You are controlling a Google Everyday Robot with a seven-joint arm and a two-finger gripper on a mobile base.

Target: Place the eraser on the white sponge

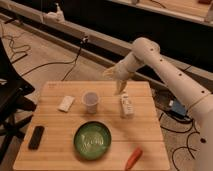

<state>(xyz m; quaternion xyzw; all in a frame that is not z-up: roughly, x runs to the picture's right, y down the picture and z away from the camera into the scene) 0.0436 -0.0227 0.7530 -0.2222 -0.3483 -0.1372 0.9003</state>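
In the camera view, the gripper (113, 81) hung above the far edge of the wooden table (147, 132), over the gap between the translucent cup (90, 101) and the white tube (127, 106). Its fingers looked spread wide, as far as could be made out, and they held nothing.

The eraser (36, 137) lay flat near the table's front left corner, well apart from the gripper and close to the edge. The white sponge (66, 103) lay beside the cup, between the eraser and the far edge. A green bowl (76, 140) and an orange carrot piece (133, 157) sat toward the front.

The pick had likely not begun. To reach the eraser the arm would have to cross the cup, and a low sweep could tip it. The eraser was thin and sat near the edge, so a glancing finger might push it off the table. Eraser and sponge were close in size, so an off-centre release could leave the eraser overhanging or sliding off.
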